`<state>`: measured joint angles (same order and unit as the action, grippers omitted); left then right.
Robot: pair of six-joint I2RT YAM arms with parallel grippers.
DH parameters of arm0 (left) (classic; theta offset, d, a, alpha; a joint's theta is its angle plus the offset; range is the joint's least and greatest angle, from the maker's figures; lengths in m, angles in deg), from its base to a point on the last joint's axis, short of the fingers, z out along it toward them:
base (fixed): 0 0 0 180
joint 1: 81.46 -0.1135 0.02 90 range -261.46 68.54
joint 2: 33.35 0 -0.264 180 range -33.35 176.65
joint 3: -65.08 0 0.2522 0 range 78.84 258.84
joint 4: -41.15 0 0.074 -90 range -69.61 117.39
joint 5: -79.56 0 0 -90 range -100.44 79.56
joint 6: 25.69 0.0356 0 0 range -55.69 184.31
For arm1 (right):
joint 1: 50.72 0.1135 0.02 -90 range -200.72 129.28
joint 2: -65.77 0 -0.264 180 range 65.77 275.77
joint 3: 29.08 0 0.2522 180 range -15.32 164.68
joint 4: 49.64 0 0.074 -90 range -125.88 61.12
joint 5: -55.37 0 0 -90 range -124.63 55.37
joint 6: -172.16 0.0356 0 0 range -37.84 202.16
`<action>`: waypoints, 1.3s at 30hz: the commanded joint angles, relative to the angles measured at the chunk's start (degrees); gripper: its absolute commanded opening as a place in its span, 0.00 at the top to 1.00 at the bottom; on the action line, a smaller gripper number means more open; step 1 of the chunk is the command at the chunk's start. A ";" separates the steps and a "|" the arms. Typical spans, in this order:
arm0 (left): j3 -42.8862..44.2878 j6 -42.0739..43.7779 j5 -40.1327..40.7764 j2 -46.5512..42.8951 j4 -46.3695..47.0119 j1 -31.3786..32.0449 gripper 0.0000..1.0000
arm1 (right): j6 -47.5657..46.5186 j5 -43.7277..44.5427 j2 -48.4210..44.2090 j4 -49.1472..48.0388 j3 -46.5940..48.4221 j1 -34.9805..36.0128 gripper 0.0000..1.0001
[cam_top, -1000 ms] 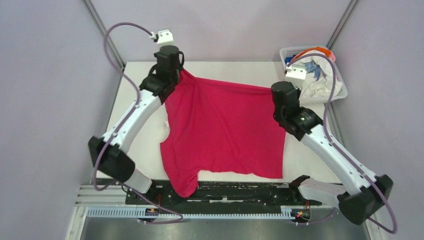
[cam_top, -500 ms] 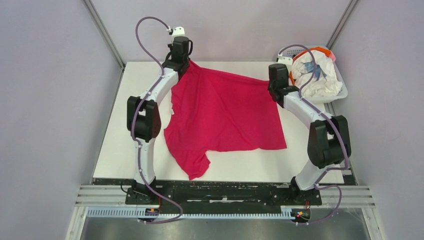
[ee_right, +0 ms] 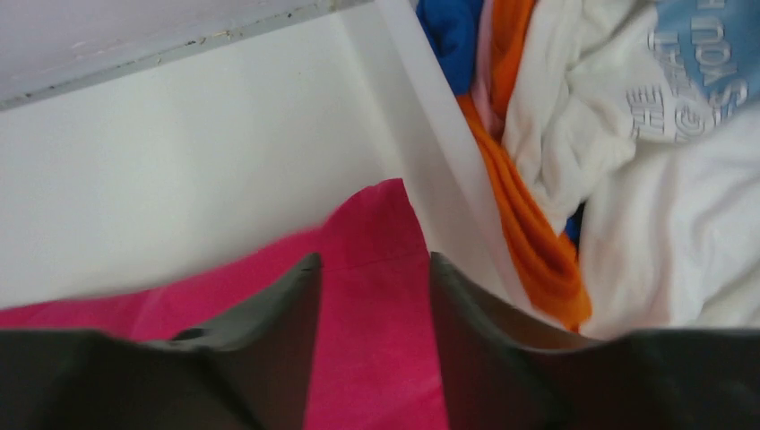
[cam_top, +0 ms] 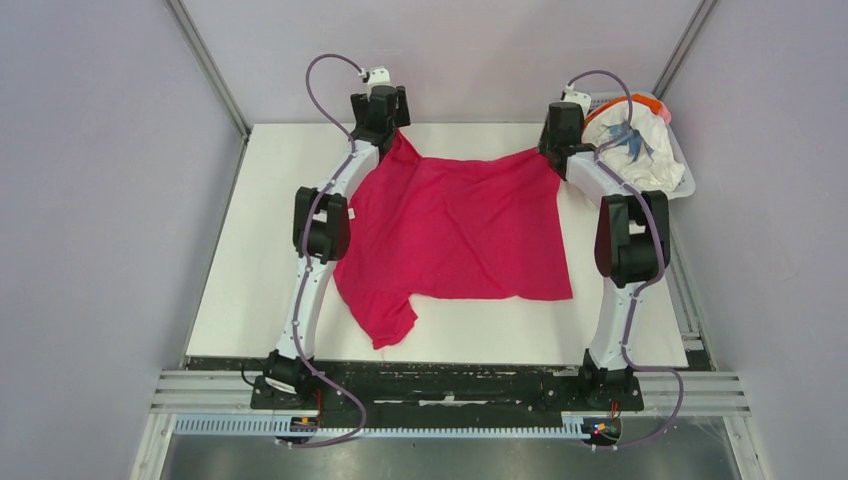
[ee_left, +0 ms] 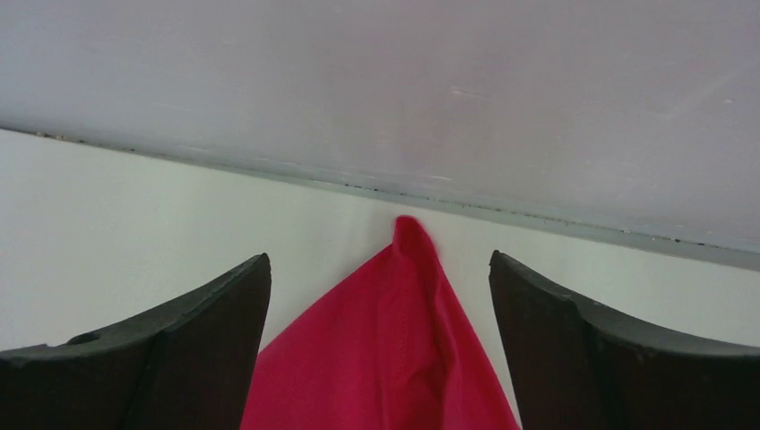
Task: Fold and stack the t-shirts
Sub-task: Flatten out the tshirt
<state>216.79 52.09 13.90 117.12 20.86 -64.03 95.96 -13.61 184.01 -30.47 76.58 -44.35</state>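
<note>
A magenta-red t-shirt (cam_top: 460, 225) lies spread on the white table (cam_top: 260, 230), one sleeve trailing toward the near edge. My left gripper (cam_top: 385, 125) is at the shirt's far left corner. In the left wrist view its fingers (ee_left: 215, 322) stand wide apart, and the pointed red corner (ee_left: 403, 358) lies loose on the table between them. My right gripper (cam_top: 555, 148) hangs over the far right corner. Its jaws stand apart at the raised red cloth (ee_right: 376, 358), not pinching it. More t-shirts fill the basket: white with blue print (ee_right: 645, 116), orange (ee_right: 529, 224) and blue (ee_right: 453, 27).
The white plastic basket (cam_top: 683, 178) stands at the table's far right corner. Its wall (ee_right: 439, 161) is just right of my right gripper. The back wall (ee_left: 376, 81) rises right behind the table's far edge, close to both grippers.
Both arms have stretched out toward the far edge, drawing the shirt's far corners with them. Both grippers have opened and let go of the cloth.
</note>
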 commanded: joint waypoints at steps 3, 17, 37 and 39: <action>-0.24 -4.65 -3.68 -7.42 -0.73 -0.12 0.00 | -2.54 -8.03 -2.75 1.31 2.88 -0.07 0.02; -47.30 -13.06 -4.20 -44.06 -11.90 -1.15 0.00 | -2.23 -18.01 -23.97 -2.93 -30.32 6.17 0.02; -72.94 -26.44 -34.14 -45.33 3.26 -11.19 0.00 | -2.77 -19.40 -28.19 -0.71 -45.73 6.76 0.02; -73.53 -26.61 -33.67 -45.61 4.02 -11.14 0.00 | -2.79 -19.26 -27.99 -0.66 -45.91 6.80 0.02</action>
<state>144.16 28.76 -18.47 72.01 20.65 -75.13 93.47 -34.59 157.73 -30.93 30.96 -37.64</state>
